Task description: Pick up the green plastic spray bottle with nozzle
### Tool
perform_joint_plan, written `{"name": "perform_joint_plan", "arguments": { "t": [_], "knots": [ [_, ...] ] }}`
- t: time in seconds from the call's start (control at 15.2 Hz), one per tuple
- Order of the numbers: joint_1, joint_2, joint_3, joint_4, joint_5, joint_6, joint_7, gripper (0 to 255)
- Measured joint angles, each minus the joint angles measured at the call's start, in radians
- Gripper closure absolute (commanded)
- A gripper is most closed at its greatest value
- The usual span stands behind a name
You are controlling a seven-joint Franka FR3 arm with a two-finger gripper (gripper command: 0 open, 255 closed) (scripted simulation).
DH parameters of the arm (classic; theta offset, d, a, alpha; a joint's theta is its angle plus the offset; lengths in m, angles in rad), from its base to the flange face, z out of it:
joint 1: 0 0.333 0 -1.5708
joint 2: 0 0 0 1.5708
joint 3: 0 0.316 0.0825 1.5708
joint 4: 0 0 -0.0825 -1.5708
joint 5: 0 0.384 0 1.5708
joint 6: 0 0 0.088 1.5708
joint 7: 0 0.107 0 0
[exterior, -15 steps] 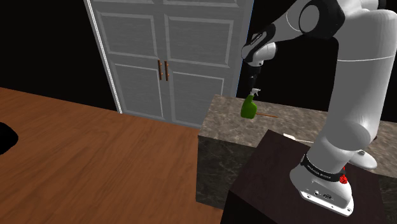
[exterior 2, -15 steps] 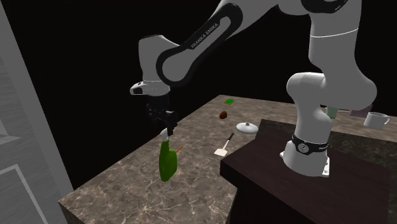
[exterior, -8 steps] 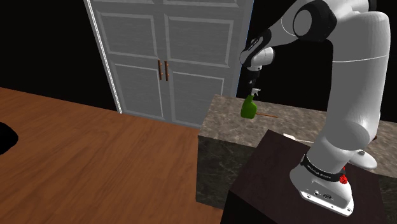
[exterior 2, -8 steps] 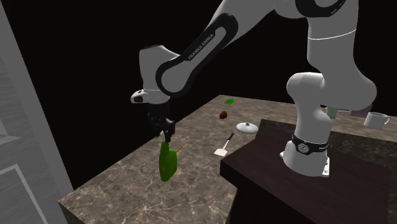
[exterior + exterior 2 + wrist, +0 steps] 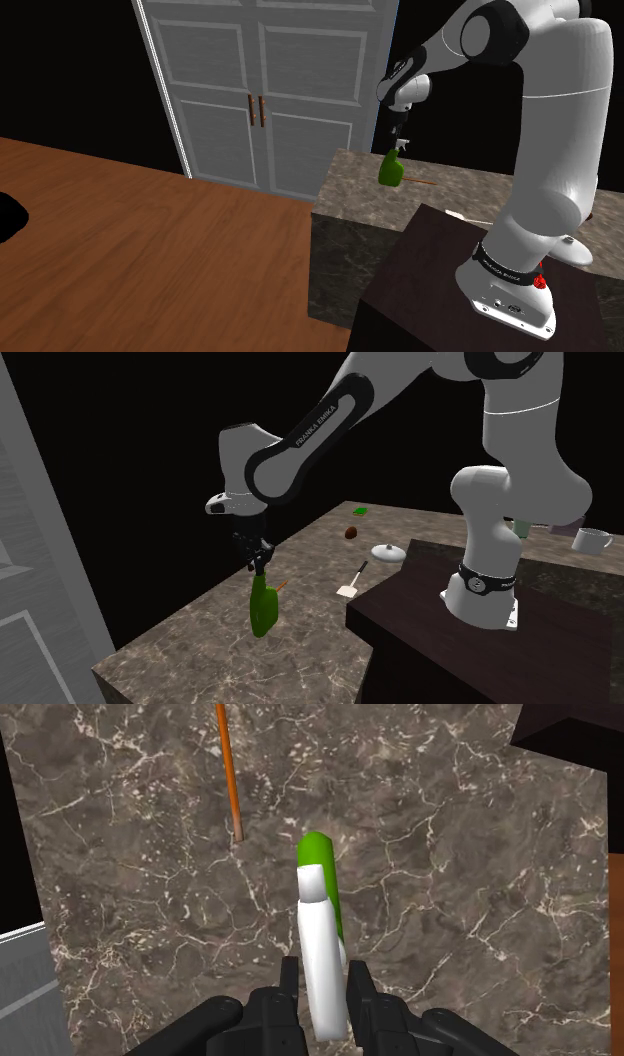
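On a dark marble counter [image 5: 190, 647] beside the robot's stand [image 5: 420, 290], the green bottle [image 5: 263, 604] stands upright near one edge, its base apparently resting on the stone, though the contact itself is hard to make out. The white arm [image 5: 310, 427] arches over from the stand and holds the black gripper [image 5: 260, 564] pointing straight down onto the bottle's top. In the wrist view the two fingers [image 5: 288, 979] clasp the bottle's white nozzle [image 5: 322, 944] from either side, with the green body showing just beyond it. A thin orange stick [image 5: 229, 769] lies flat on the marble just beside the bottle, not touching it.

Farther along the counter, in the second exterior view, a white spatula [image 5: 350, 584] lies near the stand's corner. A white lid [image 5: 388, 553] sits just past it, and a small brown item [image 5: 351, 533] and a small green one [image 5: 359, 510] lie beyond that, all well apart from the bottle. A white mug [image 5: 592, 540] stands at that view's far right.

In the shoulder view, white panelled doors [image 5: 260, 90] rise behind the counter and a wooden floor [image 5: 130, 240] spreads across that view's left, with black areas on both sides of the doors
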Motion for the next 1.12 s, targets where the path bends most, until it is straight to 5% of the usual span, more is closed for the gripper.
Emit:
{"name": "perform_joint_plan", "arguments": {
  "t": [1.12],
  "knots": [
    [0.031, -0.121, -0.037, 0.056, -0.079, -0.163, 0.04, 255]
  ]
}}
